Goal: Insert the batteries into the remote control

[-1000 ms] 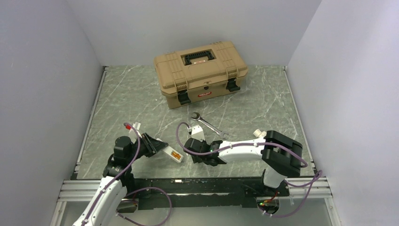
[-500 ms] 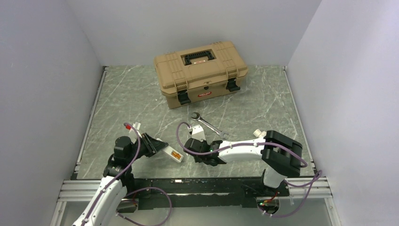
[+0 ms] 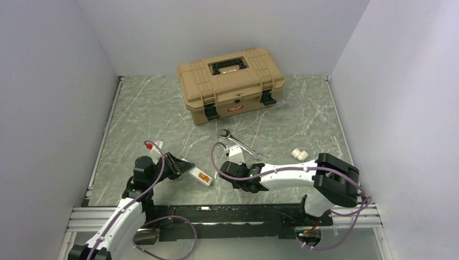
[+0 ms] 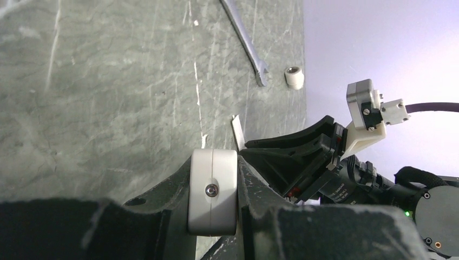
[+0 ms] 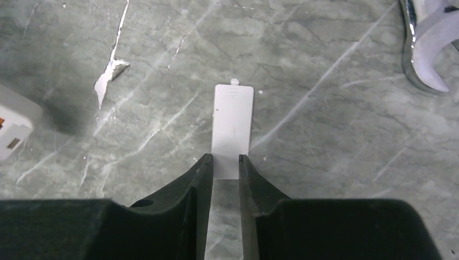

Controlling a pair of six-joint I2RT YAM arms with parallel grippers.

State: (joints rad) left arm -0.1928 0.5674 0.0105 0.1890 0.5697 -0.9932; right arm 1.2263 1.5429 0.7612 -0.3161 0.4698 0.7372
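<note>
As right tool (image 5: 224, 158) narrows over white cover (image 5: 233, 116), batteries (image 3: 299, 154) now uncovered

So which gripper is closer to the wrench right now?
Right. The right gripper sits just on the near side of the wrench, over a small white cover. The left gripper, holding the remote control, is farther off to the wrench's near left.

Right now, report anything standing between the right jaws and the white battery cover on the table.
Nothing visible does. The battery cover lies flat on the table, its near end right at the right gripper's jaws. The wrench and remote control sit off to the sides.
</note>
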